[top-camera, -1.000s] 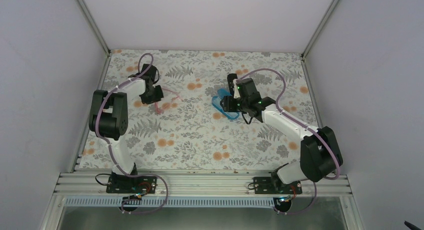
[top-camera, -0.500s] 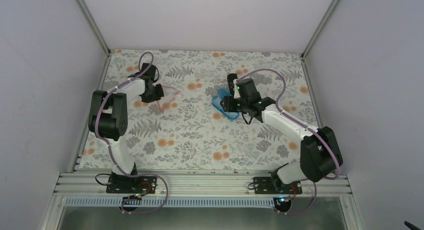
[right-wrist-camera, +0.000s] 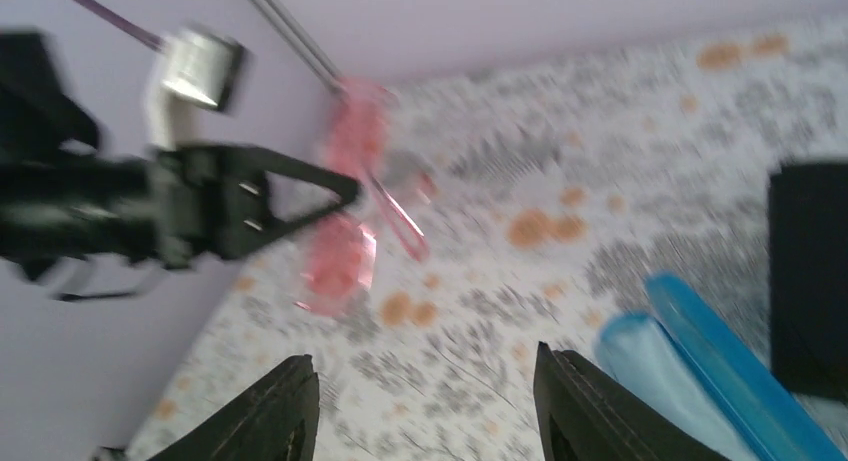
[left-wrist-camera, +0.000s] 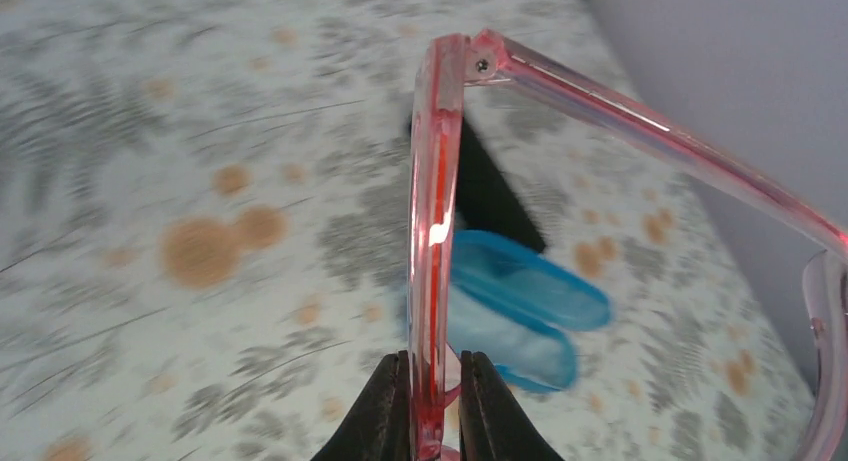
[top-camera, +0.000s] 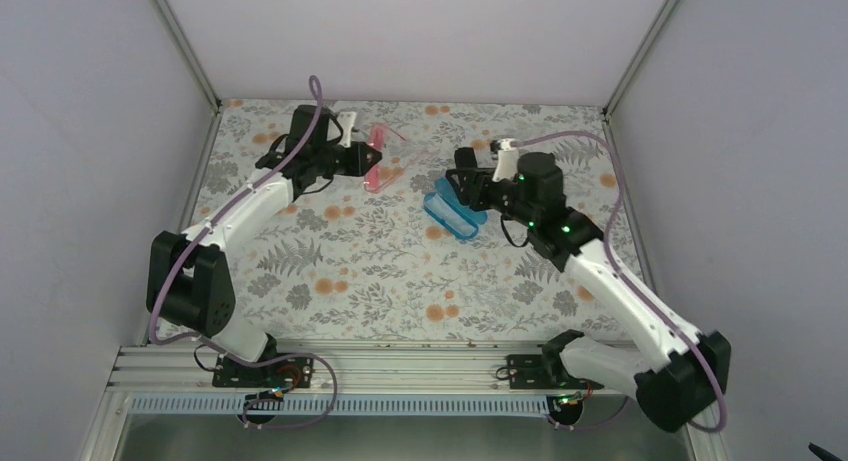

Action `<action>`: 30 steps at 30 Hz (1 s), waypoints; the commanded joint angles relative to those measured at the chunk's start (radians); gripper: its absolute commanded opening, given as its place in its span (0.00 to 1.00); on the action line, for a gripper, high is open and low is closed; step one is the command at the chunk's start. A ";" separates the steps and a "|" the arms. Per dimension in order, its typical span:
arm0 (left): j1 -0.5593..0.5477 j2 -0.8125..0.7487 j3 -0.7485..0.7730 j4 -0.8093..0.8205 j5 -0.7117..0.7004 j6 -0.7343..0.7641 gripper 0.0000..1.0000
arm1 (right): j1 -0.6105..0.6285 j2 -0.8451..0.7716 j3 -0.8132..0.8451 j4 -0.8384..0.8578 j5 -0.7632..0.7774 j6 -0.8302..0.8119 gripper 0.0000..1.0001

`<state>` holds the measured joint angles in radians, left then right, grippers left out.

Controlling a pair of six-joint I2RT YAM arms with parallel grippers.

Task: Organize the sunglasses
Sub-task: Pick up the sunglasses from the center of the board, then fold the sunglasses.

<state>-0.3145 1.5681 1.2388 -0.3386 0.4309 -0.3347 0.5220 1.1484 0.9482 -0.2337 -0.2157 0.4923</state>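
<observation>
The sunglasses [top-camera: 378, 163], a thin pink-red frame with pink lenses, hang in the air at the back of the table. My left gripper [top-camera: 366, 161] is shut on their frame. In the left wrist view the fingers pinch the frame [left-wrist-camera: 437, 181] edge-on, with one arm folded out to the right. The glossy blue case [top-camera: 455, 211] lies open right of centre with the light blue cloth [left-wrist-camera: 490, 333] in it. My right gripper [top-camera: 478, 188] is open and empty above the case. In its wrist view the jaws [right-wrist-camera: 420, 359] stand wide apart, facing the sunglasses [right-wrist-camera: 345, 243].
A black block [top-camera: 462, 161] stands just behind the case and also shows in the right wrist view [right-wrist-camera: 810, 281]. The floral table cover [top-camera: 380, 271] reaches to metal rails on each side. Grey walls enclose the left, back and right.
My left gripper has lifted the sunglasses off the table and carried them right and back. My right arm has drawn back from the case and risen, its gripper now open.
</observation>
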 commanded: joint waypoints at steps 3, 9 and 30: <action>-0.095 -0.019 -0.018 0.171 0.200 0.065 0.03 | -0.007 -0.163 0.014 0.098 -0.013 0.032 0.54; -0.158 -0.011 -0.014 0.173 0.244 0.123 0.03 | -0.007 -0.098 0.156 -0.061 0.056 0.031 0.49; -0.188 0.051 0.137 0.010 -0.038 -0.353 0.06 | 0.010 -0.095 0.005 0.086 -0.194 -0.018 0.41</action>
<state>-0.5007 1.6093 1.3106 -0.2897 0.4168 -0.4698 0.5224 1.0374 1.0164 -0.2432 -0.3283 0.4725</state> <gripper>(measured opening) 0.100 0.440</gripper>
